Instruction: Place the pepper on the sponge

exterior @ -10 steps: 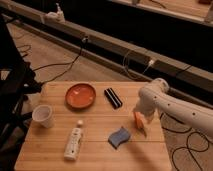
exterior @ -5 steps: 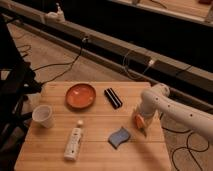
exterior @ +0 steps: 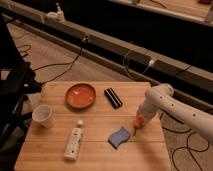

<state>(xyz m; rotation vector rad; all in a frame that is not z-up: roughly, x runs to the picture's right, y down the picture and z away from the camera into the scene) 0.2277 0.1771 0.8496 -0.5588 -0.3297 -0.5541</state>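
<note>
Reaching in from the right side, the white arm (exterior: 170,107) bent down over the wooden table (exterior: 95,160), with the gripper (exterior: 137,126) low near the table's right edge. Jaws were closed on the pepper (exterior: 140,120), which showed as a small orange patch at the gripper's tip; a thin dark point hung just below it. Whether the pepper touched the tabletop could not be told.

Sponge (exterior: 120,137): blue, flat, wavy-edged, lying on the table just left of the gripper and a little nearer the camera. Pepper was close beside its upper right corner, not over it.

Other items noted on the table:
- round orange plate (exterior: 81,95), toward the far side, left of centre
- black ridged block (exterior: 113,97), just right of the plate, set at an angle
- white paper cup (exterior: 43,115), upright, near the left edge
- white bottle (exterior: 74,142), lying on its side, front left, well apart from the sponge

Dark cables (exterior: 60,62) ran across the floor behind the table.
</note>
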